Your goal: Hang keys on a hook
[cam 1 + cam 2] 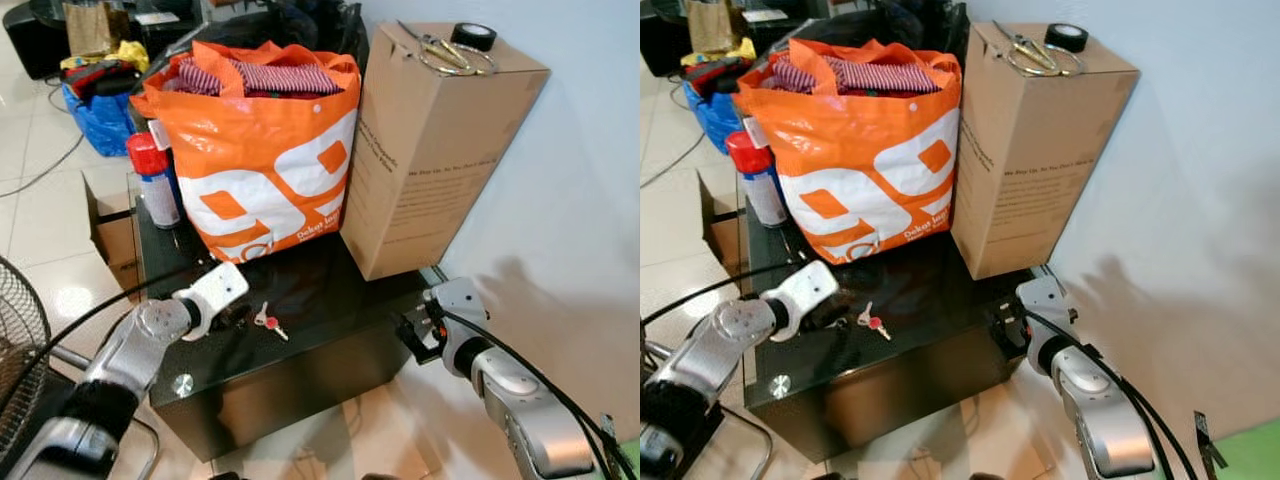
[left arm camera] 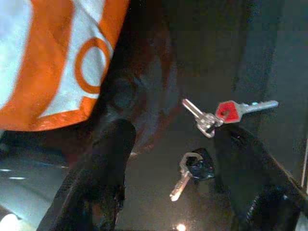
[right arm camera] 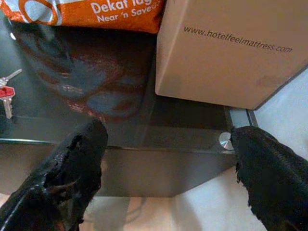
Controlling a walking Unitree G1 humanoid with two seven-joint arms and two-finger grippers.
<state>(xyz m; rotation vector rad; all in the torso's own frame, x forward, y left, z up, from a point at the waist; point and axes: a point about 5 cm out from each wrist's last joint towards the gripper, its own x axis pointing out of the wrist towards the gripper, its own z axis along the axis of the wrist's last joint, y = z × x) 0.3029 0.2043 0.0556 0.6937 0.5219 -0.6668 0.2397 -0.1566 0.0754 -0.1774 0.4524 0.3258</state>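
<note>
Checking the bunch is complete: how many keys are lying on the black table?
3, though the dark glass may hide more: a red-headed key, a plain silver key joined to it, and a black-headed key, before the left gripper.

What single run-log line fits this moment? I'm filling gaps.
left claw: open, over red-capped silver keys | keys: flat on glossy black table | right claw: open at table edge

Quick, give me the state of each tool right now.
Left tool: open, holding nothing, fingers either side of the keys on the table.
Right tool: open, holding nothing, at the table's edge.
</note>
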